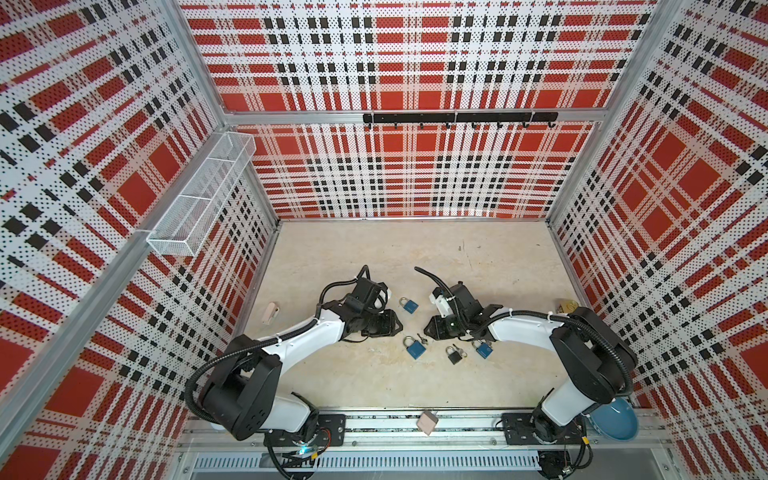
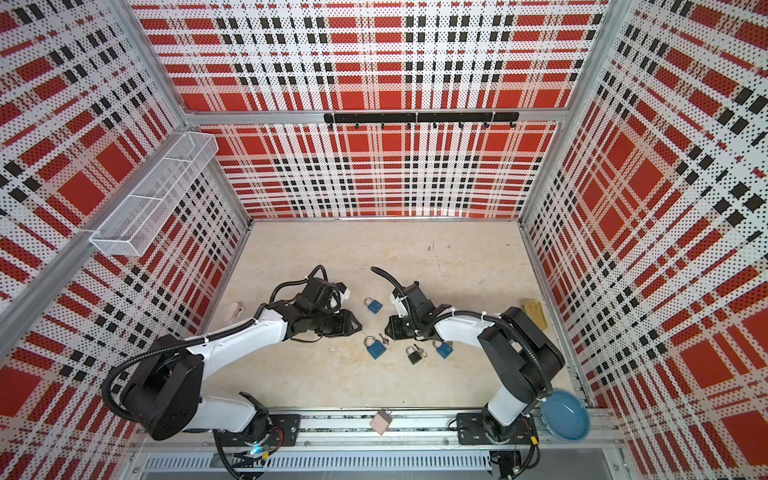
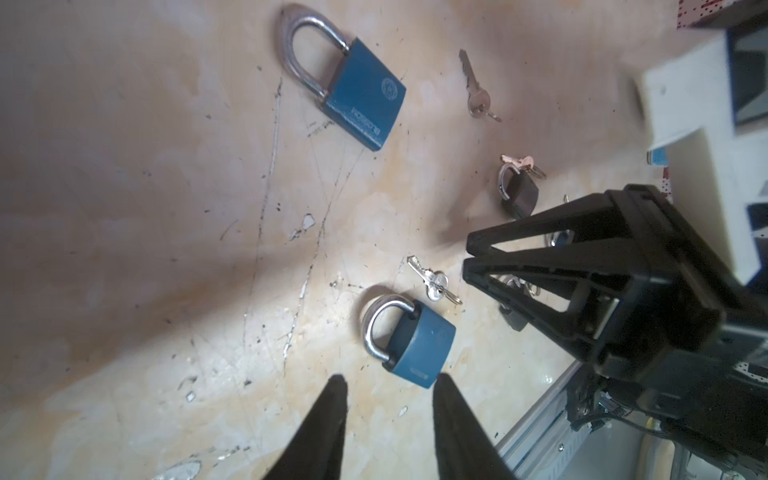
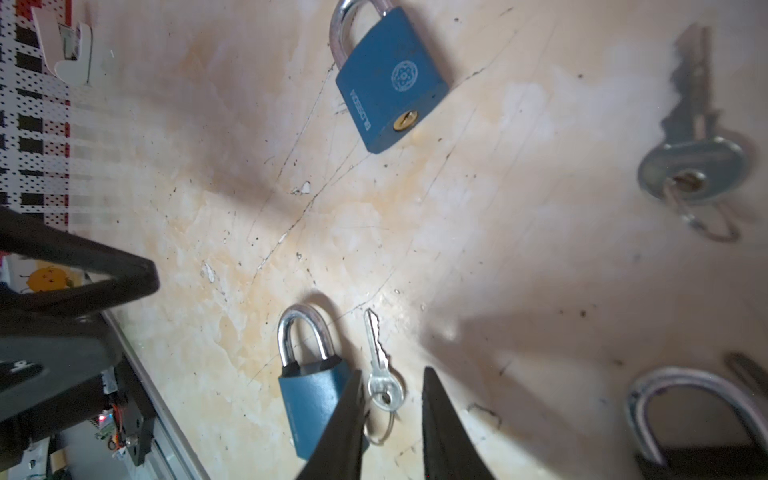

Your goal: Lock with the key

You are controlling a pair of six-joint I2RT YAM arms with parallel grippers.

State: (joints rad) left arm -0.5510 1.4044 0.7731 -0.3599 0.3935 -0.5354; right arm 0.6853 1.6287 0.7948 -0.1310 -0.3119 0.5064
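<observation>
A blue padlock (image 4: 309, 399) lies flat on the table with its shackle seated in the body, and a small silver key (image 4: 380, 374) on a ring lies right beside it. My right gripper (image 4: 390, 374) is open just above the table, its fingertips on either side of the key's head and not pinching it. In both top views this padlock (image 1: 414, 348) sits between the two arms. My left gripper (image 3: 390, 378) is open and empty, with its tips just short of the same padlock (image 3: 409, 345). The key (image 3: 432, 280) shows beyond it.
A second blue padlock (image 1: 409, 305), a black padlock (image 1: 454, 354) and a third blue one (image 1: 482, 348) lie nearby. A loose key (image 4: 694, 158) is on the table too. A blue bowl (image 1: 615, 419), a pink block (image 1: 428, 422) and a cream clip (image 1: 271, 312) sit at the edges.
</observation>
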